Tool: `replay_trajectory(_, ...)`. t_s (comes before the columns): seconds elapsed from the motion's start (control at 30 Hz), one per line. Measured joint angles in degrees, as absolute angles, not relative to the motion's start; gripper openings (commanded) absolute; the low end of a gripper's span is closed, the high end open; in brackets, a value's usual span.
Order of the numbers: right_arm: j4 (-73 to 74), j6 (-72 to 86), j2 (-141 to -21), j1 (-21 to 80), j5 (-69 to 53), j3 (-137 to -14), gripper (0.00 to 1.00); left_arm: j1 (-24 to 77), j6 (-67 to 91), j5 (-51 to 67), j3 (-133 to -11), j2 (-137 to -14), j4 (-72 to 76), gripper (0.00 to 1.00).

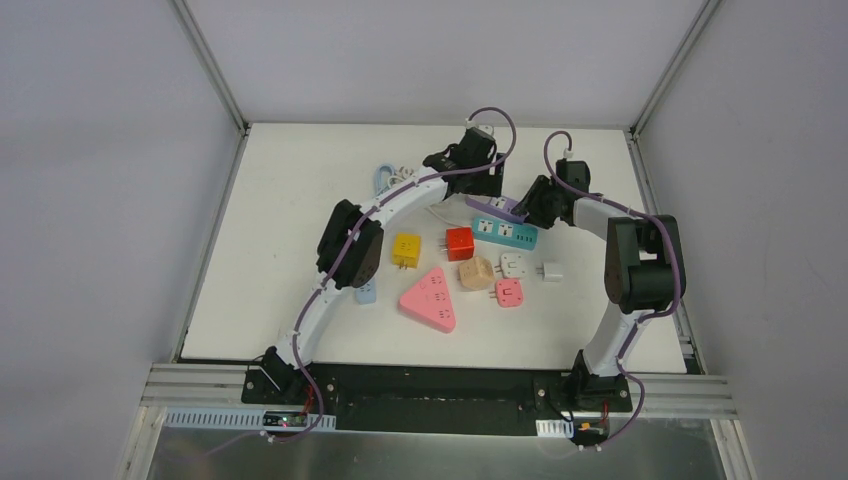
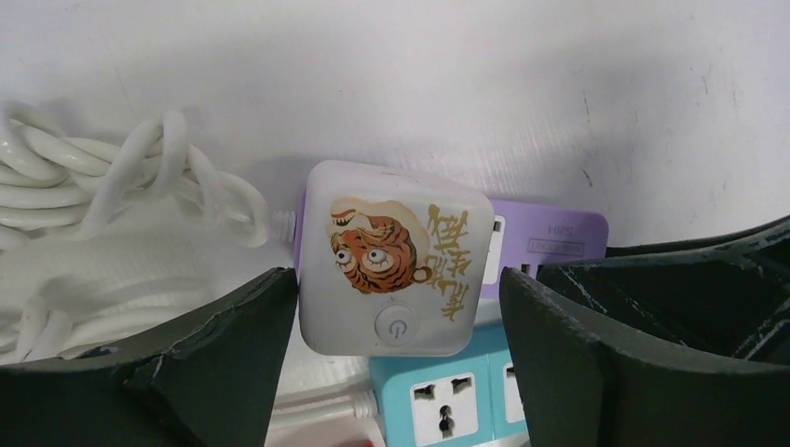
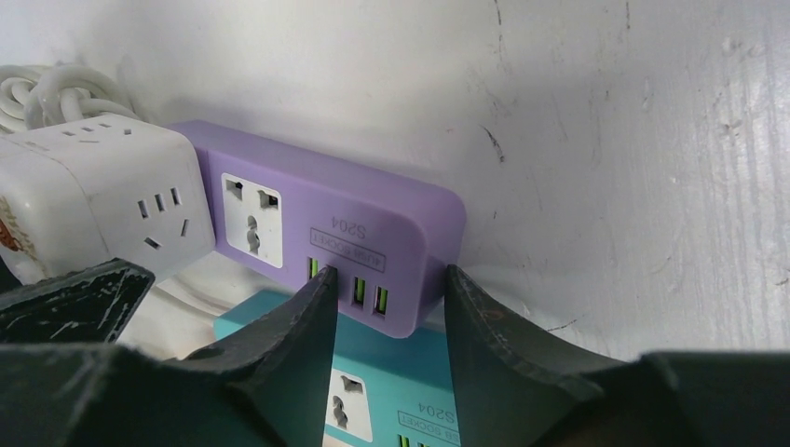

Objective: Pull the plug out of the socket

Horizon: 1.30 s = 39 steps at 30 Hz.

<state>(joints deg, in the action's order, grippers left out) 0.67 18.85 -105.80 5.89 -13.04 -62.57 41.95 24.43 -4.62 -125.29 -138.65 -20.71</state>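
Observation:
A white cube plug (image 2: 396, 256) with a tiger picture and a power button sits in the left end of a purple socket strip (image 3: 326, 219); both are at the back of the table in the top view (image 1: 500, 205). My left gripper (image 2: 399, 289) is open and straddles the cube. Its left finger (image 2: 242, 326) touches the cube's side, and its right finger (image 2: 559, 335) stands a small gap away. My right gripper (image 3: 389, 279) is closing on the strip's right end by the USB ports, one finger (image 3: 312, 317) over the top face and the other at the end.
A teal socket strip (image 1: 505, 233) lies just in front of the purple one. A white cable coil (image 2: 84, 214) lies left of the cube. Nearer are a yellow cube (image 1: 406, 249), a red cube (image 1: 459, 243), a pink triangular socket (image 1: 430, 298) and several small adaptors.

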Motion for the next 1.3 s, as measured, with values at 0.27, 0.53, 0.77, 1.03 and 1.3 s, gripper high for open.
replay_trajectory(0.27,0.71,19.25,-105.82,5.89,-12.73,-62.57,0.41,41.63,26.55,-5.19,-130.54,-141.45,-25.21,0.56)
replay_trajectory(0.53,3.27,20.12,-106.91,6.26,-11.33,-64.75,0.31,42.02,24.18,-5.65,-130.80,-141.45,-25.61,0.07)
replay_trajectory(0.77,4.25,20.75,-107.22,6.39,-10.72,-65.45,0.25,42.00,23.38,-4.95,-130.80,-141.43,-25.50,0.00)
replay_trajectory(1.03,4.25,21.61,-107.35,6.48,-10.15,-65.58,0.23,40.71,26.76,-1.39,-128.18,-140.22,-22.83,0.00)
replay_trajectory(1.3,4.34,21.58,-107.63,6.48,-10.09,-65.98,0.21,42.09,24.43,-6.42,-128.20,-140.20,-23.31,0.00)
